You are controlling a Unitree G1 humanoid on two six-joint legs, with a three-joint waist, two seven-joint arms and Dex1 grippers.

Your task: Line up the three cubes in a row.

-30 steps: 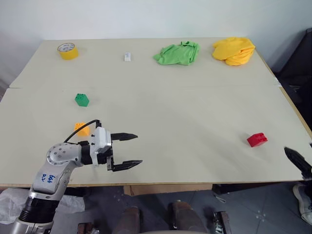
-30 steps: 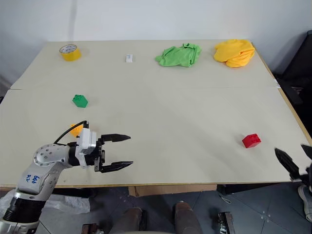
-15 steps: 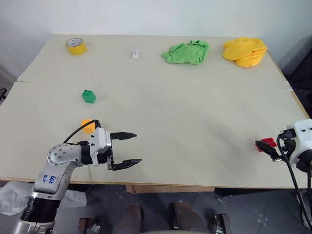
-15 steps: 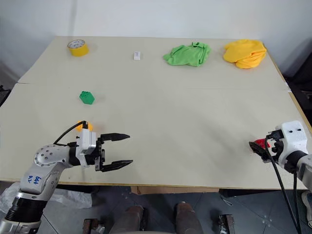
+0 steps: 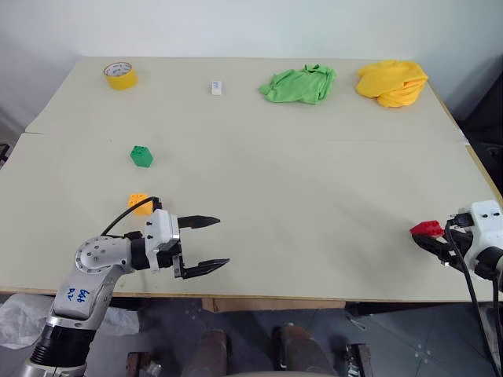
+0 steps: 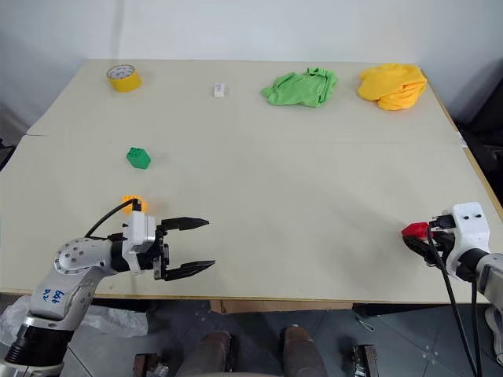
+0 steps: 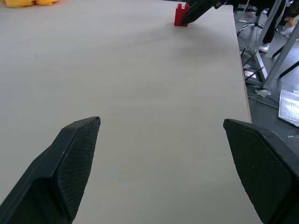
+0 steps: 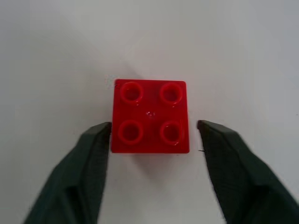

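Right pincer sat at the table's right near edge with its two fingers either side of the red cube, one touching it and the other a slight gap away, so no firm grip showed. Left pincer hung wide open and empty over the near left edge, the orange-yellow cube just behind it and the green cube farther back.

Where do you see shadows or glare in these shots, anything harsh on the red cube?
Right wrist view: the red cube carries one small glint on its top between the studs, with a soft shadow along its near edge. Left eye view: the table is evenly lit, with no hard glare.
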